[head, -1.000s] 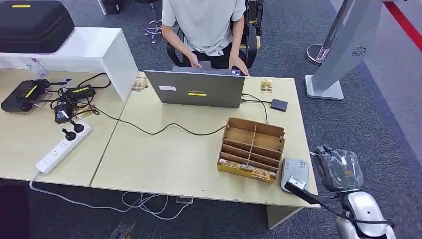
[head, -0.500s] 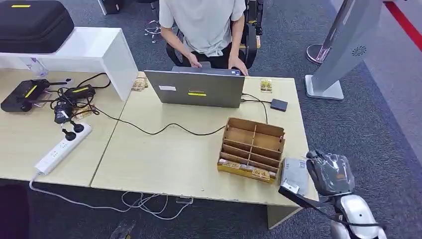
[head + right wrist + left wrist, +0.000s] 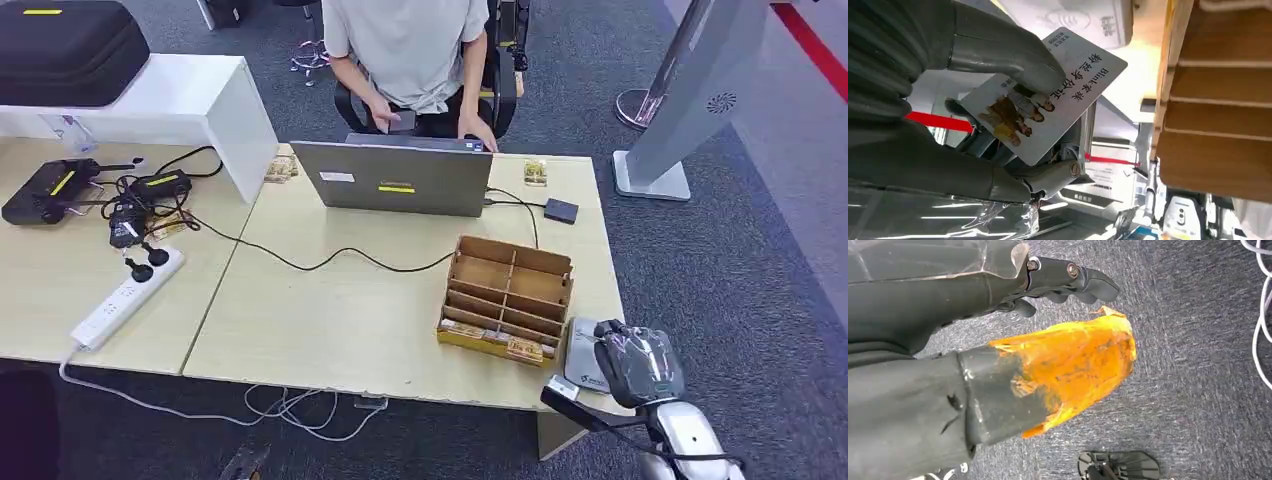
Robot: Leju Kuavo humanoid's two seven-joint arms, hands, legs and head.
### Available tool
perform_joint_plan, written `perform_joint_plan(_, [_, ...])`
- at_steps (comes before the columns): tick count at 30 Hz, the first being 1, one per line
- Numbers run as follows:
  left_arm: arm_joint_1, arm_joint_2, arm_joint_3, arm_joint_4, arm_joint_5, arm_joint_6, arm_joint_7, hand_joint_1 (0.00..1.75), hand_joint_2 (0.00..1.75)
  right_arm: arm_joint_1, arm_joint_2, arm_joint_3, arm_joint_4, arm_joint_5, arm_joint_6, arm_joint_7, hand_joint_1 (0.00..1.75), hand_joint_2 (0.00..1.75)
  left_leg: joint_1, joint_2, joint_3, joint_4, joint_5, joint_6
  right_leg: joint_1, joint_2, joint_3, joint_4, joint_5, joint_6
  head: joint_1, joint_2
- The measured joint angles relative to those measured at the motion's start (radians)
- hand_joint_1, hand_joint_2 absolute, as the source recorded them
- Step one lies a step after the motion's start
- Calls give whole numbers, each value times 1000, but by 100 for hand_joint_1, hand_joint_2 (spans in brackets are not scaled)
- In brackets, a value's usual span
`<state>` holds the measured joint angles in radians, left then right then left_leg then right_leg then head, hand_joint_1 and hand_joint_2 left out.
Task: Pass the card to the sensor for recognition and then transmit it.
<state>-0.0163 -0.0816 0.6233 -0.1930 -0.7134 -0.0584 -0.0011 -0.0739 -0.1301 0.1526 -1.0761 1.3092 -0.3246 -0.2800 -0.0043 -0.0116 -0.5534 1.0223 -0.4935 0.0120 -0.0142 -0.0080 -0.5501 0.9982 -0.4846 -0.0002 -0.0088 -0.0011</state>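
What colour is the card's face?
White card with black print and a small colour picture, clearest in the right wrist view.

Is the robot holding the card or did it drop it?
Holding it. In the right wrist view the right hand pinches the card between thumb and fingers, close to the grey sensor.

The pale wooden table [image 3: 330,320] carries a laptop [image 3: 392,178], a compartmented wooden box [image 3: 507,298] (near edge); a grey sensor [image 3: 581,350] beside it.
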Motion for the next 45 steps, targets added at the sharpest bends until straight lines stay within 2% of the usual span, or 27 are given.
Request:
perform_joint_plan(16, [-2, 0, 1, 0, -13, 6, 0, 0, 0, -22, 19, 22, 84, 10, -13, 19, 175, 175, 0, 0, 1, 0, 0, 0, 0, 0, 2, 0, 1, 1, 0, 0])
perform_joint_plan(20, [-3, 1, 3, 0, -30, 6, 9, 0, 0, -40, 19, 23, 72, -4, -31, 16, 175, 175, 0, 0, 0, 0, 0, 0, 0, 0, 2, 0, 1, 1, 1, 0])
perform_joint_plan(23, [-4, 5, 3, 0, -50, 4, 13, 0, 0, -100, 19, 28, 20, -10, -9, 18, 175, 175, 0, 3, -2, 1, 1, 0, 0, 3, -2, 1, 4, 1, 0, 0])
perform_joint_plan(29, [-4, 5, 3, 0, -50, 4, 13, 0, 0, -104, 19, 28, 20, -10, -8, 18, 175, 175, 0, 3, -1, 1, 1, 0, 0, 4, -2, 1, 4, 1, 0, 0])
perform_joint_plan(30, [-9, 6, 3, 0, -60, 3, 15, 0, 0, -187, 19, 40, -30, -14, 32, 28, 175, 175, 0, 6, 0, 1, 2, 0, 0, 6, -2, 0, 4, 0, 0, 0])
perform_joint_plan(34, [-7, 8, 3, 0, -72, 2, 15, 0, 0, -216, 19, 48, -85, -17, 22, 28, 175, 175, 1, 5, -2, 1, 2, 0, 1, 4, -2, 1, 4, 0, 0, 0])
perform_joint_plan(37, [-7, 10, 3, 0, -89, -6, 12, 0, 0, -283, 21, 66, -92, -19, 27, 34, 175, 175, 0, 6, -3, 1, 3, 0, 0, 6, -3, 2, 5, 0, 0, 0])
perform_joint_plan(39, [-10, 11, 3, 0, -108, -14, 7, 0, 0, -385, 31, 90, -90, -18, 84, 65, 175, 175, 0, 8, -3, 1, 4, 0, 0, 8, -4, 2, 7, 0, 0, 0])
perform_joint_plan(42, [-11, 13, 3, 0, -139, -21, -10, 0, 0, -546, 66, 127, -54, -9, 158, 112, 175, 175, 1, 9, -3, 1, 7, -1, 0, 8, -5, 2, 9, -1, 0, 0])
perform_joint_plan(45, [-16, 16, 3, 0, -177, -24, -18, 0, 0, -684, 128, 149, 35, 1, 190, 174, 175, 175, 1, 9, -3, 1, 8, -3, 1, 9, -6, 3, 9, -2, 0, 0])
